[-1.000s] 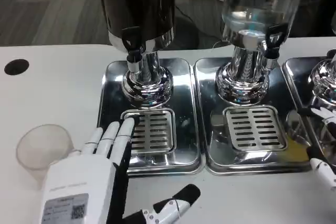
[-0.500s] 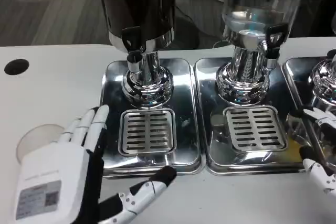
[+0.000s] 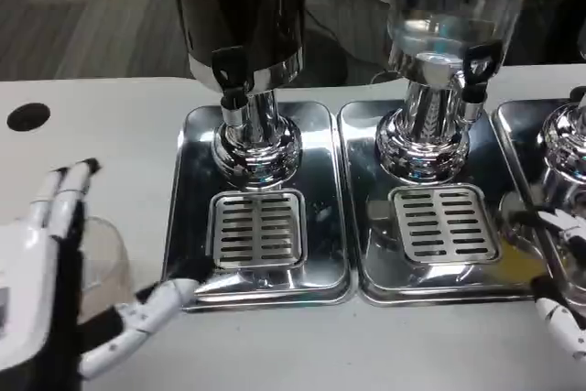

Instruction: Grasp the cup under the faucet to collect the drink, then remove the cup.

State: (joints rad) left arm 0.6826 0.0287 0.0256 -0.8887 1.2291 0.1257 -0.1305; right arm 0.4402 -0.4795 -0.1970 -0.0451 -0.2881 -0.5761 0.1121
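Clear plastic cup (image 3: 99, 254) stands on the white tabletop (image 3: 110, 135) at the lower left of the head view, left of the steel drip tray (image 3: 188, 190) and well apart from the dark dispenser's faucet (image 3: 231, 75). Slotted grate (image 3: 257, 227) beneath that faucet is bare. A second, clear dispenser (image 3: 453, 6) with its own tray and grate sits to the right.

Left hand (image 3: 41, 281) is at the cup: fingers (image 3: 64, 194) reach up along its left and far side, the thumb (image 3: 146, 313) lies low at its right toward the tray edge. Hand is spread around the cup, not visibly clamped; contact cannot be confirmed, so it reads as released, grasping nothing.

Right hand (image 3: 558, 309) shows only as fingertips at the right edge, beside the third tray. Whether it is released or clenched cannot be told.

Step in hand, as judged: moving the open hand left past the cup to get to its left side. To grasp the cup well, bring the thumb up to the mid-wall opposite the fingers before squeezing, since thin plastic will likely flex or tip under a low pinch. Grip lightly, keep the cup upright, lift it over the raised tray rim, and centre it on the grate directly under the spout.
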